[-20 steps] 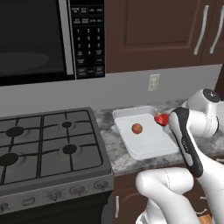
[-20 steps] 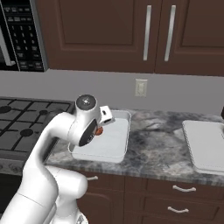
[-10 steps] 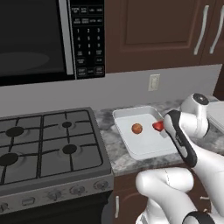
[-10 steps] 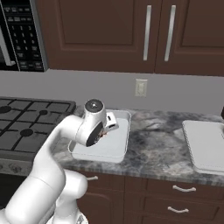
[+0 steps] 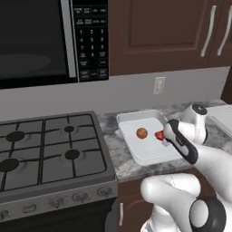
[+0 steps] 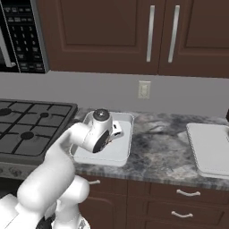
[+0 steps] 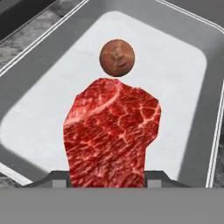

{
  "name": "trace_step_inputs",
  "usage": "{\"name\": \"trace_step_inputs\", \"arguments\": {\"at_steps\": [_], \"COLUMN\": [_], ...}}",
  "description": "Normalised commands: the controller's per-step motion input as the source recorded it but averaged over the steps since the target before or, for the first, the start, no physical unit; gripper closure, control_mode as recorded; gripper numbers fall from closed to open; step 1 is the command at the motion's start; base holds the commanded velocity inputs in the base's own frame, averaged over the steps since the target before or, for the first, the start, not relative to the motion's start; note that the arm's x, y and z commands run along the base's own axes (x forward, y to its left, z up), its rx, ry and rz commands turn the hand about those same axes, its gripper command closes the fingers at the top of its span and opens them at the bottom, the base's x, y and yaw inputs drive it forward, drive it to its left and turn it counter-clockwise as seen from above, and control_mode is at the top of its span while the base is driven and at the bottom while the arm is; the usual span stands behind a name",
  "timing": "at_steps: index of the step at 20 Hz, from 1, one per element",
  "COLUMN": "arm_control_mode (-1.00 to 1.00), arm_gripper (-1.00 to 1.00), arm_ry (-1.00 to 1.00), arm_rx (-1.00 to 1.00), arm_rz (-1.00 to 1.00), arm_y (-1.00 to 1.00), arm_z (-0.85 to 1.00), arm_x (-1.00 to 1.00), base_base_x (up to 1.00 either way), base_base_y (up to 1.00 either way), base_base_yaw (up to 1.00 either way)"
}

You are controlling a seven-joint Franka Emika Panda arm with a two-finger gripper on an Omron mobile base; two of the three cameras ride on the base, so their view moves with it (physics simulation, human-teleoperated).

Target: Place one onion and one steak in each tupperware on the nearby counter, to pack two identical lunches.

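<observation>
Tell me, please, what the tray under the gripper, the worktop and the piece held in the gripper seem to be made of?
Tray: pale, matte, thin raised rim; likely plastic. Counter: grey-and-white marbled veining, looks like polished stone. Steak: raw red meat with white marbling, held by the gripper. Everything is rendered, so these are looks only.

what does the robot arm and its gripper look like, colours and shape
The arm is glossy white with rounded, tubular links and bulbous joints. Dark grey caps and bands mark the joints, one black band showing on the forearm in the left base view. The gripper ends in two small dark grey fingertips. No cables or lettering are visible.
</observation>
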Motion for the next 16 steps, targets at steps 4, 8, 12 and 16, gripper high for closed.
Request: {"name": "trace_step_inputs", "arguments": {"at_steps": [4, 8, 12, 16], "arm_control_mode": [-1.0, -1.0, -1.0, -1.0], "arm_gripper": [1.0, 1.0, 1.0, 1.0], "arm_ry": [0.04, 0.05, 0.04, 0.05], "arm_rx": [0.0, 0.0, 0.0, 0.0], "arm_rz": [0.0, 0.0, 0.0, 0.0], "arm_y": [-0.01, -0.01, -0.03, -0.04], "arm_z": [-0.42, -0.38, -0.38, -0.39], "arm_x": [0.24, 0.27, 0.28, 0.31], "base_base_x": [0.0, 0.0, 0.0, 0.0], "base_base_y": [0.0, 0.0, 0.0, 0.0], "base_base_yaw": [0.0, 0.0, 0.0, 0.0]}}
